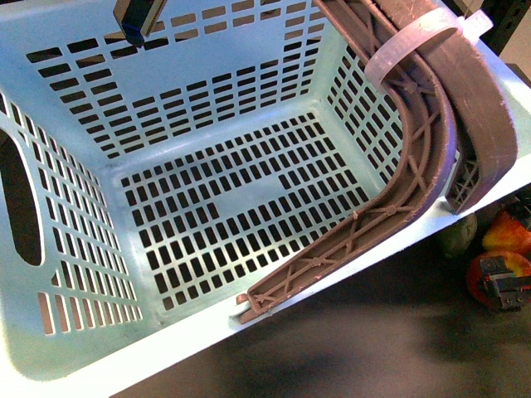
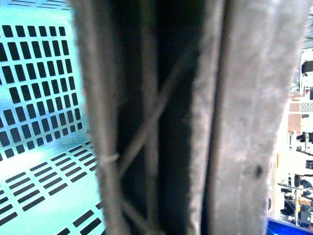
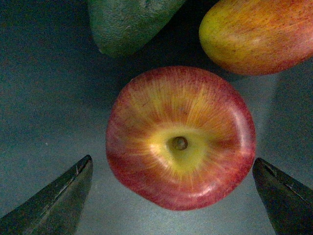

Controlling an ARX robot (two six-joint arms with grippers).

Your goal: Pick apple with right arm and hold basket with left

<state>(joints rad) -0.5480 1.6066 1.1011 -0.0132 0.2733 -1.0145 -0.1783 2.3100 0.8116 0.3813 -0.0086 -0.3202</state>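
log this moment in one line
right claw open astride apple | basket empty | handles fill left wrist view | left claw grip unseen

R gripper [image 3: 172, 161] points down at the table, jaws spread wide. Both dark fingertips [image 3: 58, 196] show as tapered wedges w/ a broad gap btwn them, touching nothing. From the front cam only its dark fingers show, low at the far right edge. L gripper shows only in part, at the top edge of the front cam, not in the L wrist cam, so grip unknown.
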